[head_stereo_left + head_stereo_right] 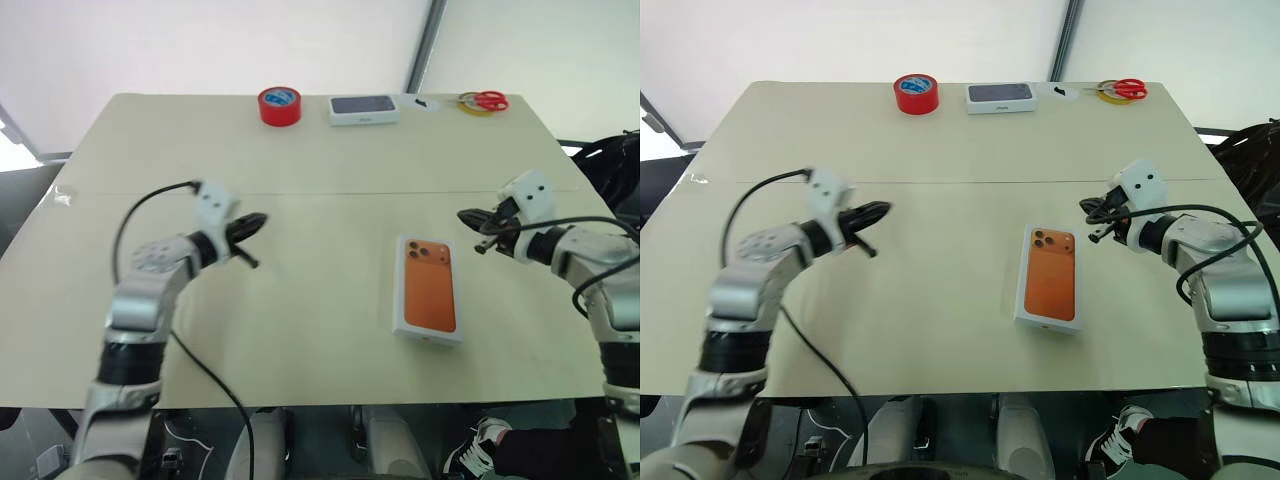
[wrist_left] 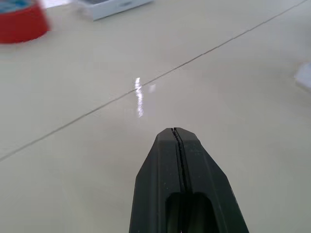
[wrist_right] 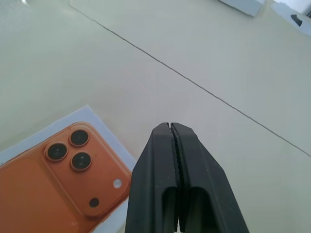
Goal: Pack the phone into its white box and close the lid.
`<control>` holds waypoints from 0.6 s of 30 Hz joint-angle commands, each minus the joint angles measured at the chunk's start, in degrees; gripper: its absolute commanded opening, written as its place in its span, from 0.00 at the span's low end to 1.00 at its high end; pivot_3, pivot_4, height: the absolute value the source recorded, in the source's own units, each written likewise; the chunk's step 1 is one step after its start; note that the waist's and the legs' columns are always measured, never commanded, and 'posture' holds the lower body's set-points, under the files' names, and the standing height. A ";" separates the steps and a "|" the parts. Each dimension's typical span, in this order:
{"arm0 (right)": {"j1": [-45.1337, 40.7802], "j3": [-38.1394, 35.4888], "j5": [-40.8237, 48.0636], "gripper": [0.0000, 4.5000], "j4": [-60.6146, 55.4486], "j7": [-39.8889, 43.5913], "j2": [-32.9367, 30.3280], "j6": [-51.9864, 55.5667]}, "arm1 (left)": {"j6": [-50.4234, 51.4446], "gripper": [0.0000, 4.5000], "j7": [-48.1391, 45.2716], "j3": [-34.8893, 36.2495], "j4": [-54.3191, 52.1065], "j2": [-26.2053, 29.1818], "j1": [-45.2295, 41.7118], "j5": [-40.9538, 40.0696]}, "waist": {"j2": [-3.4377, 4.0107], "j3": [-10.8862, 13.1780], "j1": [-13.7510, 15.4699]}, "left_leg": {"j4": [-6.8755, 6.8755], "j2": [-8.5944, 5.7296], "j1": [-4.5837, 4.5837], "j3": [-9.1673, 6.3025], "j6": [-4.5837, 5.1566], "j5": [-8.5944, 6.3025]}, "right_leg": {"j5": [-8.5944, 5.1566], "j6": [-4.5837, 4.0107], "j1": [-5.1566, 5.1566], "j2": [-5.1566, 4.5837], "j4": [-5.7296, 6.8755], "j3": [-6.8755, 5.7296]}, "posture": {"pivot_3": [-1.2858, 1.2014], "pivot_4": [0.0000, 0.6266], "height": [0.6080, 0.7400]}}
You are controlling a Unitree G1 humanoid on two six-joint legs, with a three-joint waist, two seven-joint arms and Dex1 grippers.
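From the head view I see the closed white box (image 1: 428, 290), its lid (image 1: 430, 287) on, lying on the worktop (image 1: 300, 300) between my 2 end effectors, nearer the right end effector (image 1: 473, 222). The left end effector (image 1: 250, 228) hovers well apart. On both wrist views, fingers pressed together, holding nothing.

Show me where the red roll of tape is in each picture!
Left eye view: red tape roll at the table's far edge, left of the white box with a dark top.
Right eye view: same far edge, left of that box.
Left wrist view: upper left corner, beside that box.
Right wrist view: not in it.
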 commanded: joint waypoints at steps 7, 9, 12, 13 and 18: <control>-4.83 1.56 -0.23 0.01 4.47 2.22 4.02 -3.70 | 1.76 0.00 4.03 13.11 -6.81 6.13 10.80 -4.05 | 0.00 0.00 0.10 | 0.00 -0.02 0.00 -0.02 -0.01 0.00 | -0.01 -0.01 0.04 -0.04 -0.02 -0.04 | 0.52 0.24 0.94; -4.75 2.38 -0.26 0.01 5.34 3.36 4.50 -4.53 | 2.17 0.00 5.27 13.90 -7.43 6.20 10.59 -4.64 | 0.00 0.00 0.10 | 0.00 -0.02 0.00 -0.02 -0.02 0.01 | -0.01 -0.01 0.04 -0.03 -0.01 -0.05 | 0.52 0.24 0.94; -4.54 3.18 -0.37 0.01 4.62 3.37 5.39 -4.26 | 2.93 0.00 6.35 14.60 -7.48 6.53 9.84 -5.90 | 0.00 0.00 -0.07 | 0.00 -0.02 0.00 -0.01 -0.02 0.01 | 0.00 -0.01 0.04 -0.03 -0.01 -0.04 | 0.52 0.24 0.94; -4.59 3.14 -0.18 0.01 4.09 3.23 5.64 -3.74 | 3.15 0.00 6.45 14.55 -7.33 6.79 9.61 -6.16 | 0.00 0.00 -0.08 | 0.00 -0.02 0.01 -0.01 -0.02 0.01 | 0.00 -0.01 0.04 -0.03 -0.01 -0.04 | 0.52 0.24 0.94; -3.33 2.76 -0.10 0.01 2.27 3.40 5.49 -3.37 | 3.39 0.00 6.48 13.50 -6.65 7.99 9.10 -7.06 | 0.00 0.00 -0.05 | 0.00 -0.01 0.02 -0.01 -0.02 0.01 | 0.00 0.00 0.03 -0.02 0.01 -0.05 | 0.52 0.24 0.94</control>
